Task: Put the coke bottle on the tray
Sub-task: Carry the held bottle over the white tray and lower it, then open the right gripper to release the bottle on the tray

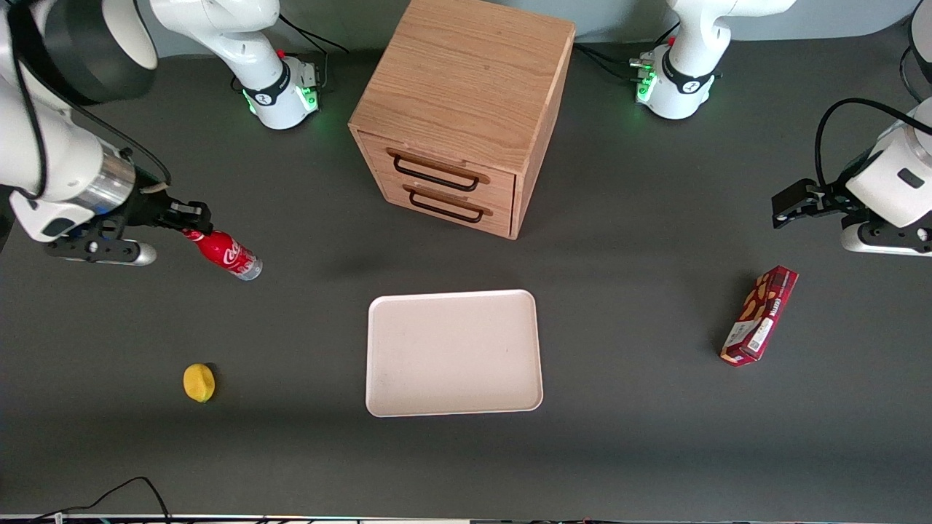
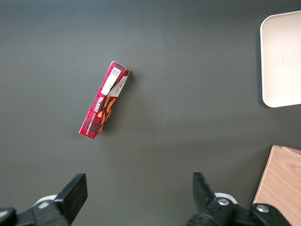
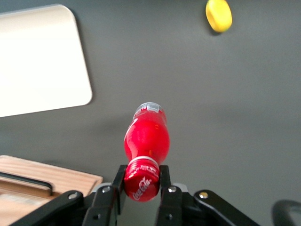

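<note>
My right gripper (image 1: pixel 191 227) is shut on the cap of the coke bottle (image 1: pixel 228 255), a small red bottle with white script and a clear base. The bottle hangs tilted from the fingers, base pointing toward the tray, above the table at the working arm's end. In the right wrist view the two black fingers (image 3: pixel 119 181) clamp the red cap of the coke bottle (image 3: pixel 146 139) from both sides. The tray (image 1: pixel 453 352), cream-white with a low rim, lies flat in the middle of the table, nearer the front camera than the drawer cabinet. It also shows in the right wrist view (image 3: pixel 40 61).
A wooden two-drawer cabinet (image 1: pixel 466 109) stands farther from the camera than the tray. A yellow lemon (image 1: pixel 199 382) lies nearer the camera than the bottle. A dark red snack box (image 1: pixel 759 314) lies toward the parked arm's end.
</note>
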Motion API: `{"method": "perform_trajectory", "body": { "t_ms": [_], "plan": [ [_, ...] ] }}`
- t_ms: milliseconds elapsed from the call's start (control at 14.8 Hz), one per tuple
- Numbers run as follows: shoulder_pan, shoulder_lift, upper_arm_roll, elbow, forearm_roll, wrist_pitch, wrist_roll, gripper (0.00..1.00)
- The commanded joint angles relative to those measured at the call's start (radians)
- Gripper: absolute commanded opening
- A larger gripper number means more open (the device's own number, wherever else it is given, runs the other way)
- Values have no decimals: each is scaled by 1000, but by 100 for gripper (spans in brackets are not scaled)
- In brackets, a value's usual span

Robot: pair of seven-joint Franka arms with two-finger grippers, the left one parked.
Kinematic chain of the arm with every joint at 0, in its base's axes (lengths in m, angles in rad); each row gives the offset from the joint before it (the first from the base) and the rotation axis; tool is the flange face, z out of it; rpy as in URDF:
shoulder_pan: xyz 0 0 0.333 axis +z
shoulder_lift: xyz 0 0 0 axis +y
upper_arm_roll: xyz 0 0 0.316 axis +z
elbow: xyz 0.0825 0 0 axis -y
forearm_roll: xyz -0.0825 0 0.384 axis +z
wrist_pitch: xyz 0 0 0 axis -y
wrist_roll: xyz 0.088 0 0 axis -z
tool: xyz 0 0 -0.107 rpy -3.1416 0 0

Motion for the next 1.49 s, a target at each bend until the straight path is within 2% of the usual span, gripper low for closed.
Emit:
{"method": "perform_trajectory", "body": {
  "t_ms": [0,203,405,541,878,1081,1351,1419],
  "plan": [
    [40,302,62,414,-6,-156,175,0],
    [103,509,119,614,-9,-124,468,0],
    [145,622,157,639,-14,42,677,0],
    [166,689,159,639,-64,154,762,0],
    [189,792,160,639,-152,308,805,0],
    [196,830,160,638,-211,342,827,0],
    [194,844,162,639,-212,365,837,0],
    [193,841,165,639,-212,365,837,81]
  ]
}}
